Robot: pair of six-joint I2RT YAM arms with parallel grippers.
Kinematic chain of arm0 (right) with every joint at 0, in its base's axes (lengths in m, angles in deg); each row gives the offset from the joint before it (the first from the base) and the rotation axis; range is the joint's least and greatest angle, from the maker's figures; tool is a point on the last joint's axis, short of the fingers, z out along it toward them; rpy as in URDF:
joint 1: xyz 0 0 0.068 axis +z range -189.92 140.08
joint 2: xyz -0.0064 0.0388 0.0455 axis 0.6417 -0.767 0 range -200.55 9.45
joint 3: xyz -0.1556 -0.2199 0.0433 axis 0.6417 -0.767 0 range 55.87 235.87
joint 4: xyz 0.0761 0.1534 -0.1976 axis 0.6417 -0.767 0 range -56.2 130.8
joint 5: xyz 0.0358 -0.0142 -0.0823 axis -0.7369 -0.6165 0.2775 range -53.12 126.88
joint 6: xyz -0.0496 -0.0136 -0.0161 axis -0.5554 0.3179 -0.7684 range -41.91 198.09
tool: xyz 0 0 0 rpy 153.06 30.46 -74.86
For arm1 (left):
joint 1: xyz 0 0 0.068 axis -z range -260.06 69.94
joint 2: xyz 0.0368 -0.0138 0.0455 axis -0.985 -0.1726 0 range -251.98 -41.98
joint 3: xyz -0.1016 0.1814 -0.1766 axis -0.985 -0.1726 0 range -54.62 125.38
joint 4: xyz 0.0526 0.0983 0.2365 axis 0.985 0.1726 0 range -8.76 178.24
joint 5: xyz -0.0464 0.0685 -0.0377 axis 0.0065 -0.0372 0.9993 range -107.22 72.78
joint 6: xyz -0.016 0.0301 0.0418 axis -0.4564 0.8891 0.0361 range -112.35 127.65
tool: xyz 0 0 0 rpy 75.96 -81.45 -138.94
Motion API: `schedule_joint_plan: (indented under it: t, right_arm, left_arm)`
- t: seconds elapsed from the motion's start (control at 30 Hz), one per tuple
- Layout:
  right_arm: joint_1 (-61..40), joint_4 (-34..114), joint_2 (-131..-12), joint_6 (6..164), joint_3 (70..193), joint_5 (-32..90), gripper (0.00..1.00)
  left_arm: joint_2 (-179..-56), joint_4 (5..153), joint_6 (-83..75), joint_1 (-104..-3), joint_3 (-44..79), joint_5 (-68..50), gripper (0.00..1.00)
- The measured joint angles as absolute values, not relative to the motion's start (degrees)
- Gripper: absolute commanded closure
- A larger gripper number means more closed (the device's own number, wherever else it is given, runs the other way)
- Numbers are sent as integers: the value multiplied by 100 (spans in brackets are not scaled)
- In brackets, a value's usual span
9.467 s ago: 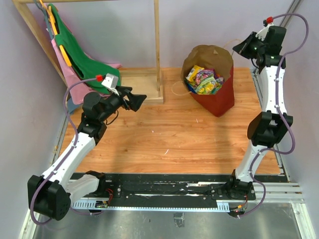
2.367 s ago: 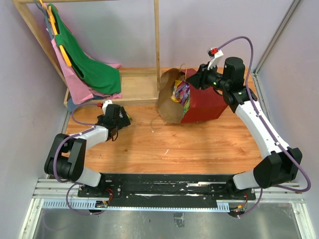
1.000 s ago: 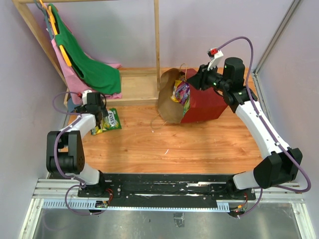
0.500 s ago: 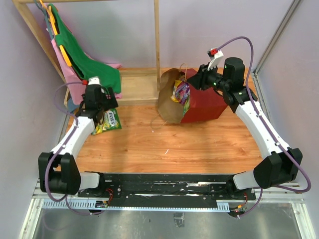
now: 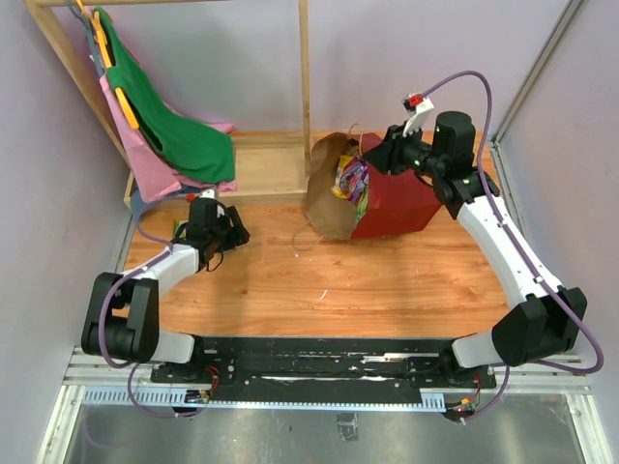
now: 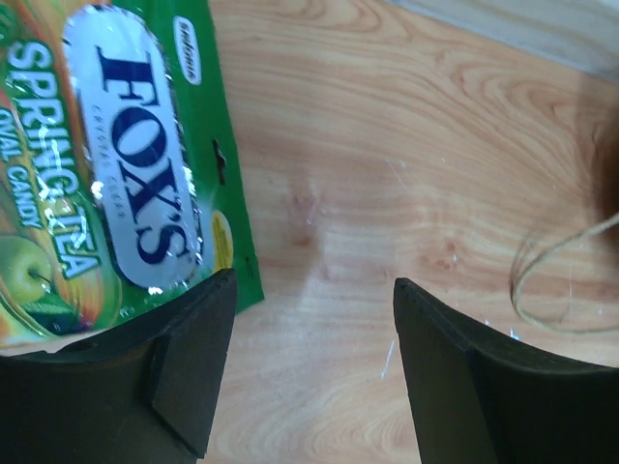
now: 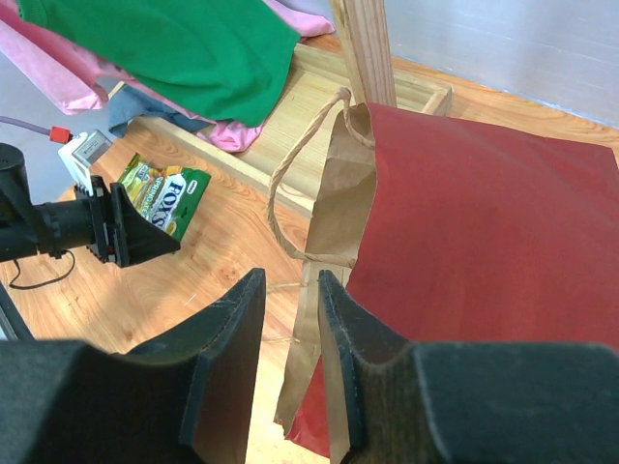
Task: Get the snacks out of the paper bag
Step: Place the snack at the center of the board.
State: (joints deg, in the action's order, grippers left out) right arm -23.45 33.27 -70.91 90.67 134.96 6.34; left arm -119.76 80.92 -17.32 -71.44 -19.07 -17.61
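Observation:
The paper bag (image 5: 406,203) lies tipped on its side, its brown mouth facing left, with several snacks (image 5: 350,181) showing inside. My right gripper (image 5: 379,155) is at the bag's upper edge. In the right wrist view its jaws (image 7: 288,280) stand almost together on the kraft rim of the bag (image 7: 484,213). A green FOX'S candy packet (image 6: 106,193) lies flat on the table at the left and also shows in the right wrist view (image 7: 164,198). My left gripper (image 5: 235,232) is open and empty, low over bare wood just right of that packet (image 6: 309,300).
A wooden rack with a green cloth (image 5: 184,135) and a pink cloth (image 5: 145,159) on hangers stands at the back left, with its base tray (image 5: 271,164) and post (image 5: 306,87). The bag's tan handle loop (image 6: 561,280) lies on the table.
My left gripper has swung from beside the hanging cloths down to beside the green packet. The bag has tipped over and my right arm has moved to its edge.

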Motion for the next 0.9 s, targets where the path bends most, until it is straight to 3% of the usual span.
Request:
schedule_joint_plan:
  t: [0.9]
  right_arm:
    - [-2345, 3322, -7089, 9065, 13496, 638, 70]
  left_arm:
    - [-12658, 6606, -2243, -8960, -2309, -930, 26]
